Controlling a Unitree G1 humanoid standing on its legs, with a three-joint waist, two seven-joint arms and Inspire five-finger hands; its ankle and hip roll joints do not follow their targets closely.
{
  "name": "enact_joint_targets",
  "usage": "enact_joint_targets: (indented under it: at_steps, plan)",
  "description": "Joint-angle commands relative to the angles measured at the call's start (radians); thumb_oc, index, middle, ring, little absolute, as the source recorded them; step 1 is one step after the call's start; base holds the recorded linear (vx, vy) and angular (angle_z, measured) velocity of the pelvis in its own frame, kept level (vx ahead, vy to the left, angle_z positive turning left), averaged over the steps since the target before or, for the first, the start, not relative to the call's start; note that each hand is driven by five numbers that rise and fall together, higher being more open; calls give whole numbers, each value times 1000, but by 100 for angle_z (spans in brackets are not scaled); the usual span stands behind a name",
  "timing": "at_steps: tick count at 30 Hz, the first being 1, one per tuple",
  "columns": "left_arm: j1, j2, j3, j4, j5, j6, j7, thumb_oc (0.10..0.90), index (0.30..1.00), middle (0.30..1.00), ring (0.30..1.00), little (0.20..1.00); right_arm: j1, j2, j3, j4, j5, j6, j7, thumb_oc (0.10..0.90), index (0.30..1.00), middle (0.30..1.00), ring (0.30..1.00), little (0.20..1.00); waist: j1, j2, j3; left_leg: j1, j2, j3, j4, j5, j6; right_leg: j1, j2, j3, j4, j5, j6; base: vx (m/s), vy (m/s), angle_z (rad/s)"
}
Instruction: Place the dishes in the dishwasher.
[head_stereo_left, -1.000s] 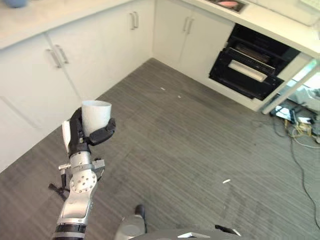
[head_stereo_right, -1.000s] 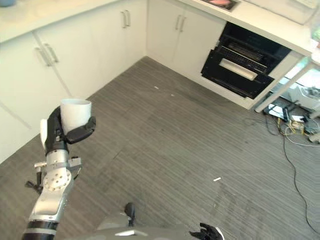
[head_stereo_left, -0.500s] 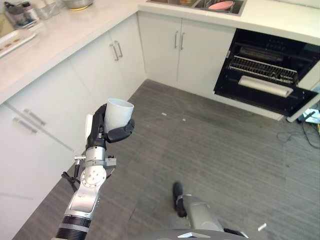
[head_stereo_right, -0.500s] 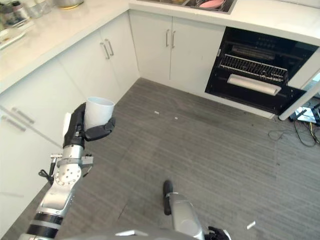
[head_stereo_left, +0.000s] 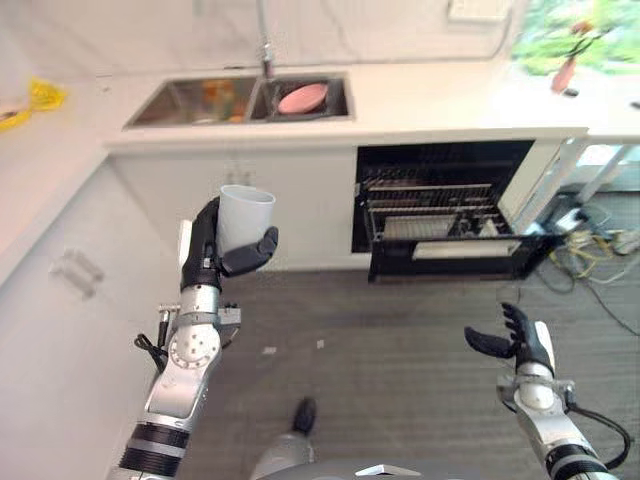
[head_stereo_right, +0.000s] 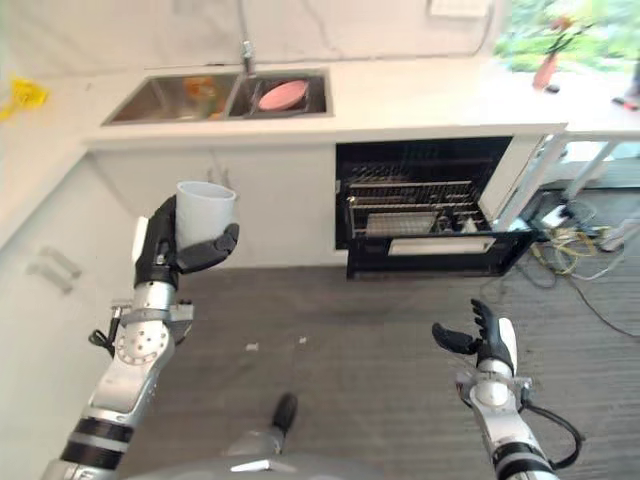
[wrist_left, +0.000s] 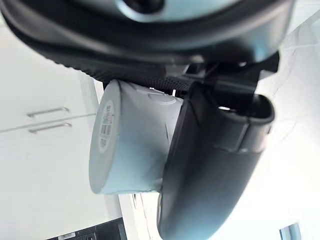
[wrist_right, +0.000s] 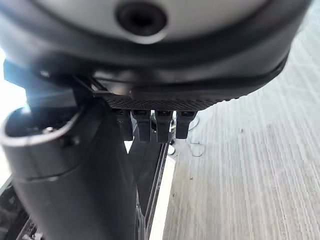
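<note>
While the cup (head_stereo_left: 244, 217) was gripped upright in the left hand (head_stereo_left: 208, 262), fingers and thumb curled round its lower wall, it was held well above the floor (head_stereo_left: 400, 330) at about nine o'clock in the head views, far from the dishwasher (head_stereo_left: 440, 208) at about two o'clock. The carry was judged barely begun: the whole stretch of floor lay between cup and machine. For the step to be done well, the cup would best be kept level and the grip unchanged until the lower rack (head_stereo_left: 435, 222) was reached; then it would need to be turned mouth down and lowered between the tines, clear of the open door (head_stereo_left: 455, 255). A knock of the rim against the door edge or rack frame was judged the main risk. The right hand (head_stereo_left: 510, 340) was seen at about five o'clock, empty, its fingers spread and loosely bent, palm facing inward.

The dishwasher was open under the counter (head_stereo_left: 460, 105), its rack drawn partly out; a few pale items seemed to sit in it, though what they were could not be told. In the sink (head_stereo_left: 200, 100) at twelve o'clock, a pink dish (head_stereo_left: 303, 97) lay in the right basin, and something orange (head_stereo_left: 218, 95) in the left one. Nothing could be seen inside the cup.
</note>
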Motion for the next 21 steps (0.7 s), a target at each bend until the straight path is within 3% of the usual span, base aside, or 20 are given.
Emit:
enact_joint_targets:
  at_steps: [1, 3, 5, 6, 7, 8, 10, 11, 12, 15, 19, 21]
  plan:
    - [-60, 48, 64, -167, 33, -85, -15, 400, 300, 300, 300, 300, -41, -37, -97, -114, -61, -70, -83, 800, 900, 900, 900, 900, -27, -10, -18, 73, 106, 70, -54, -105, -82, -199, -35, -15, -153, 207, 24, 87, 318, -69]
    - [-65, 64, 64, -174, 45, -83, -29, 400, 300, 300, 300, 300, -17, -41, -150, -209, -106, -71, -93, 800, 900, 900, 900, 900, -63, -13, -10, 97, 93, 113, -58, -110, -67, -247, -38, 15, -77, 304, 56, 102, 291, -72]
    - [-76, 76, 55, -170, 55, -81, -29, 400, 300, 300, 300, 300, -8, -39, -181, -358, -178, -63, -103, 800, 900, 900, 900, 900, -74, 2, 10, 134, 93, 153, -62, -142, -34, -315, -16, -3, 35, 327, 52, 49, 346, -75]
    - [-82, 81, 56, -174, 59, -77, -28, 400, 300, 300, 300, 300, -21, -47, -182, -444, -216, -63, -94, 800, 900, 900, 900, 900, -77, 11, 27, 141, 92, 175, -56, -138, -22, -353, -8, -54, 80, 342, 54, -42, 269, -66]
    - [-83, 81, 55, -173, 59, -77, -28, 400, 300, 300, 300, 300, -19, -45, -184, -449, -217, -59, -93, 800, 900, 900, 900, 900, -74, 12, 23, 141, 94, 178, -59, -140, -22, -356, -6, -53, 82, 339, 52, -58, 377, -74]
    - [-81, 81, 65, -190, 65, -75, -28, 400, 300, 300, 300, 300, -26, -46, -184, -503, -256, -69, -96, 800, 900, 900, 900, 900, -75, 27, 27, 157, 82, 212, -68, -152, -5, -389, -1, -164, 122, 302, 41, 27, 353, -96]
    - [-75, 75, 66, -198, 66, -73, -34, 400, 300, 300, 300, 300, -31, -50, -178, -545, -275, -72, -83, 800, 900, 900, 900, 900, -79, 27, 21, 165, 71, 228, -71, -156, 1, -397, 22, -203, 112, 277, 34, 38, 310, -66]
    - [-62, 66, 68, -212, 65, -78, -43, 400, 300, 300, 300, 300, -25, -49, -169, -584, -279, -88, -65, 800, 900, 900, 900, 900, -87, 25, 14, 181, 53, 249, -74, -164, 9, -405, 86, -205, 76, 229, 21, 79, 198, -43]
    - [-62, 61, 67, -215, 65, -77, -46, 400, 300, 300, 300, 300, -26, -50, -173, -610, -276, -100, -60, 800, 900, 900, 900, 900, -88, 19, 10, 190, 39, 260, -74, -178, 13, -408, 107, -227, 40, 199, 8, 64, 214, -44]
    - [-73, 48, 43, -206, 56, -73, -55, 400, 300, 300, 300, 300, -33, -31, -148, -667, -183, -141, -14, 800, 900, 900, 900, 900, -86, 4, -3, 193, 19, 301, -74, -181, 12, -373, 69, -339, -122, 215, -29, 44, 48, -15]
    - [-74, 39, 35, -197, 65, -76, -59, 400, 300, 300, 300, 300, -22, -39, -140, -703, -154, -151, 26, 800, 900, 900, 900, 900, -89, 1, -4, 206, 19, 313, -74, -187, 8, -347, 65, -345, -142, 213, -27, 39, -14, -3]
    - [-91, 34, 21, -173, 74, -81, -57, 400, 300, 300, 300, 300, -33, -32, -124, -707, -50, -168, 63, 800, 900, 900, 900, 900, -89, -3, -11, 222, 24, 331, -67, -202, -1, -320, 60, -345, -165, 214, -37, 122, -87, 10]
